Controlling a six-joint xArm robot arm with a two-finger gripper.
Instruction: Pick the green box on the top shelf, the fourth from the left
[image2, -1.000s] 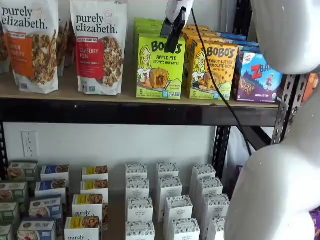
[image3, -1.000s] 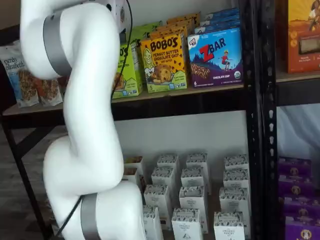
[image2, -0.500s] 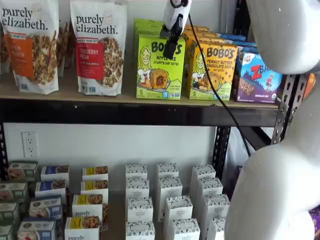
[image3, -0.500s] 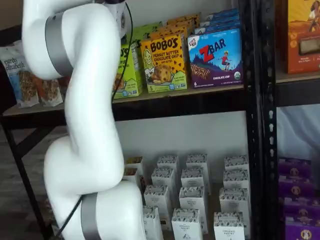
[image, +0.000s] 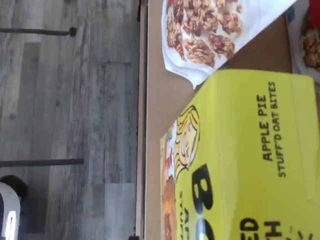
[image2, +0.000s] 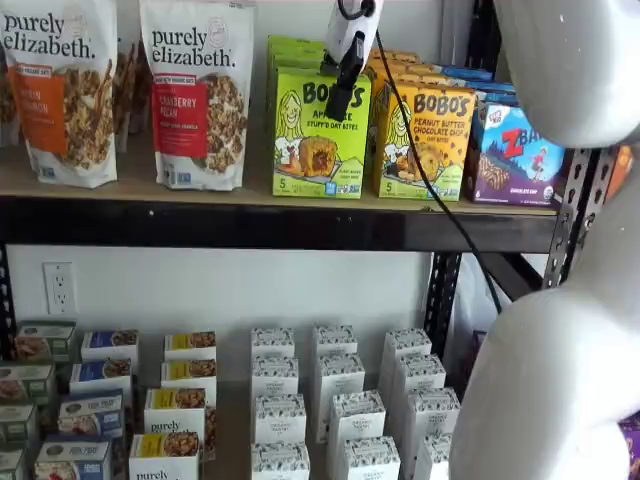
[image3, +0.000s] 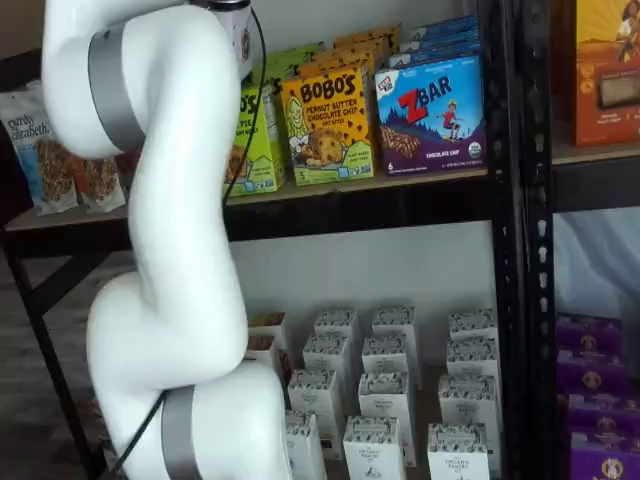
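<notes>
The green box (image2: 318, 135), a lime-green Bobo's Apple Pie carton, stands upright at the front of the top shelf (image2: 140, 185), with more green boxes behind it. In a shelf view my gripper (image2: 340, 100) hangs from above with its black fingers in front of the box's upper front. The fingers show side-on with no plain gap, so I cannot tell their state. The wrist view shows the green box (image: 250, 160) close up on the tan board (image: 165, 100). In a shelf view the box (image3: 258, 140) is partly hidden by my arm, and the gripper is hidden.
Purely Elizabeth granola bags (image2: 200, 90) stand left of the green box. An orange-yellow Bobo's peanut butter box (image2: 425, 140) and a blue ZBar box (image2: 515, 155) stand right of it. Small white cartons (image2: 335, 400) fill the lower level. My white arm (image2: 560, 300) fills the right side.
The gripper has come down a little in front of the green box's top. The boxes have not moved.
</notes>
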